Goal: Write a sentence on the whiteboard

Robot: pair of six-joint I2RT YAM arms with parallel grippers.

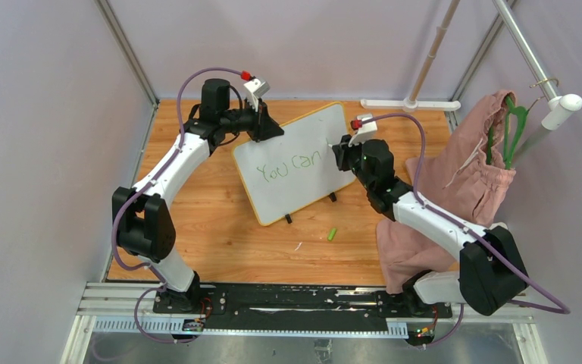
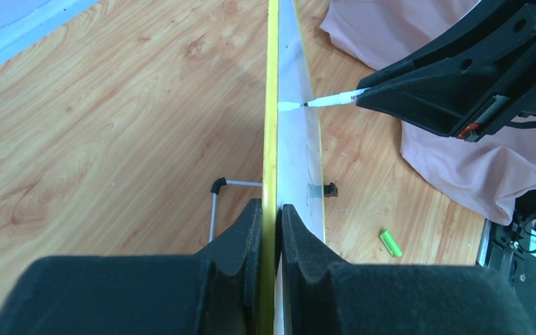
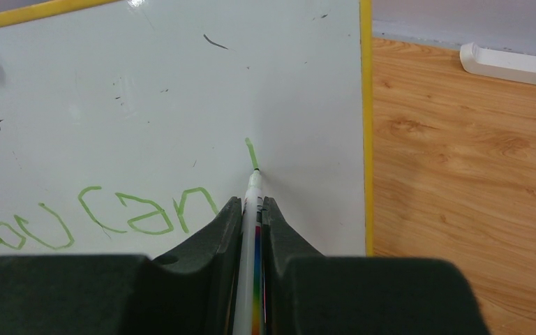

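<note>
The whiteboard (image 1: 303, 193), white with a yellow rim, stands tilted mid-table on two black feet. Green lettering, the sentence (image 1: 292, 165), reads "You can" (image 3: 122, 213). My left gripper (image 1: 267, 129) is shut on the board's upper left edge, its pads pinching the yellow rim (image 2: 271, 105) on both sides (image 2: 271, 209). My right gripper (image 3: 251, 202) is shut on a white marker (image 3: 250, 237) with a rainbow stripe. The marker's tip touches the board at the bottom of a short fresh green stroke (image 3: 251, 152), right of "can". In the left wrist view the marker (image 2: 328, 100) meets the board face.
A green marker cap (image 1: 333, 234) lies on the wooden table in front of the board. A pink garment (image 1: 455, 182) hangs at the right on a green hanger (image 1: 511, 125). A white stand base (image 1: 409, 104) sits behind the board. Metal frame posts line the walls.
</note>
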